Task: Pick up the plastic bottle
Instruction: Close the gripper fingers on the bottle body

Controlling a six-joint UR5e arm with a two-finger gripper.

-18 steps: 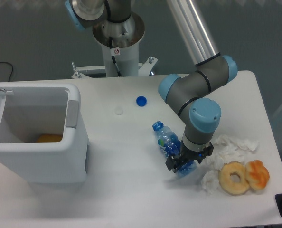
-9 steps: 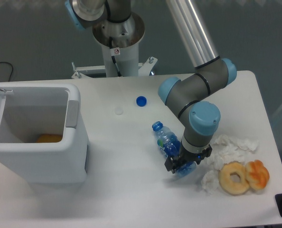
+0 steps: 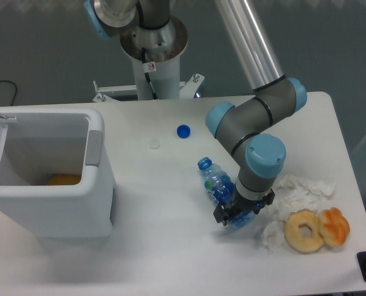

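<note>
The plastic bottle (image 3: 215,180) is clear and blue-tinted with a blue-and-green label and a blue cap end pointing up-left. It lies tilted on the white table (image 3: 170,246), right of centre. My gripper (image 3: 235,217) points down over the bottle's base end, and its dark fingers (image 3: 222,216) are open around the lower part of the bottle. The bottle's base is mostly hidden between the fingers.
A small loose blue cap (image 3: 183,131) and a white cap (image 3: 154,143) lie farther back. A white bin (image 3: 47,179) with an orange item inside stands at the left. Crumpled tissues (image 3: 297,188), a bagel (image 3: 304,232) and a pastry (image 3: 334,226) lie to the right.
The gripper and the bottle have not shifted sideways; the open fingers look the same.
</note>
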